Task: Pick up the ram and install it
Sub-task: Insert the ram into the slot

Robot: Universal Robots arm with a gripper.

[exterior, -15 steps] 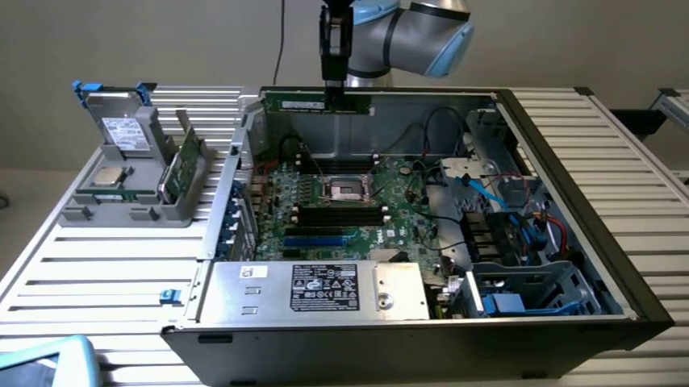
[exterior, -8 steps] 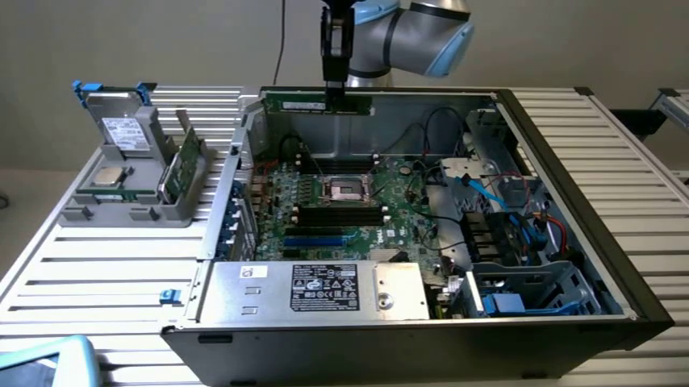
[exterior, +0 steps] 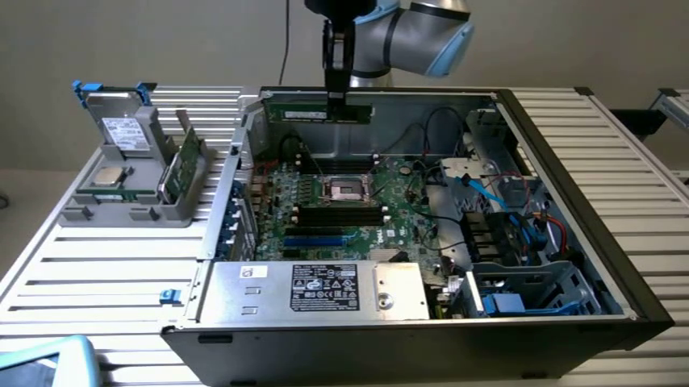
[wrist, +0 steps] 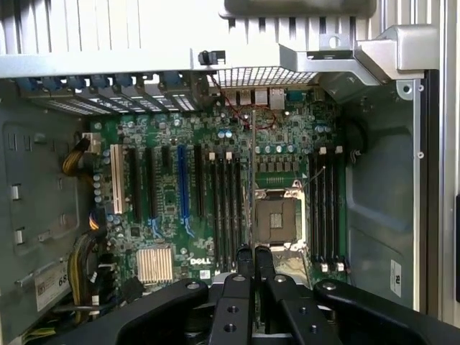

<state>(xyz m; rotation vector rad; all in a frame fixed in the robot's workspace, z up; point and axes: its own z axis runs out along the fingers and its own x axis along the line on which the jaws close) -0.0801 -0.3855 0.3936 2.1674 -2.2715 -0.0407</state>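
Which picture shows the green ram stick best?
The exterior view: the ram hangs broadside from the gripper above the open computer case, white label showing. The wrist view catches it edge-on, a thin line above the motherboard.

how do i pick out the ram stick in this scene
Find the open computer case on the slatted table and look to its far wall, under the arm. The gripper is shut on the ram, a long narrow green stick held level above the motherboard. Unlike the cards standing in the grey holder on the exterior view's left, it hangs in the air.
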